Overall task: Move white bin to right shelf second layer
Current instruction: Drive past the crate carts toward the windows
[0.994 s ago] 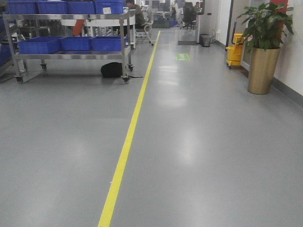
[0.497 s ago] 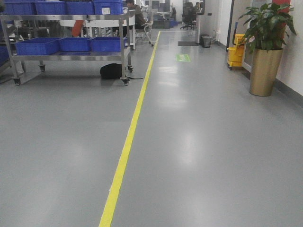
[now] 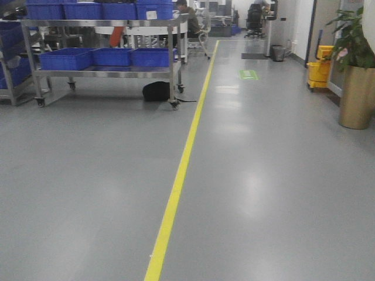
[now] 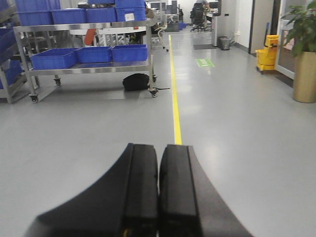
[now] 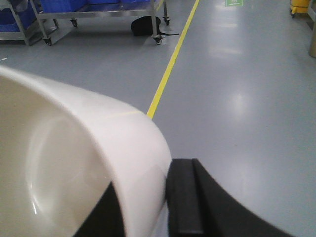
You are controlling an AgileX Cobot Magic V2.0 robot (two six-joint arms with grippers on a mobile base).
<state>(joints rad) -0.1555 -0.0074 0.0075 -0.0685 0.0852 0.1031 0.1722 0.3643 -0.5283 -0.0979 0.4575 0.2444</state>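
Observation:
The white bin (image 5: 74, 148), a glossy cream tub, fills the left half of the right wrist view, tipped so its inside shows. My right gripper (image 5: 148, 202) is shut on its wall: one black finger is inside the tub, and the other finger (image 5: 183, 197) presses the outside. The bin hangs above the grey floor. In the left wrist view my left gripper (image 4: 158, 168) is shut with nothing between its pads, pointing down the corridor. The right shelf second layer is out of view. Neither gripper appears in the front view, but the bin's edge shows at the top right.
A wheeled steel rack (image 3: 105, 73) with blue crates (image 3: 64, 58) stands at the far left, with a black bag (image 3: 156, 91) on the floor beside it. A yellow floor line (image 3: 181, 170) runs ahead. A potted plant (image 3: 357, 96) and a yellow mop bucket (image 3: 319, 71) stand on the right.
The front view has swung left: the rack, the yellow line and the plant have all shifted to the right in the picture.

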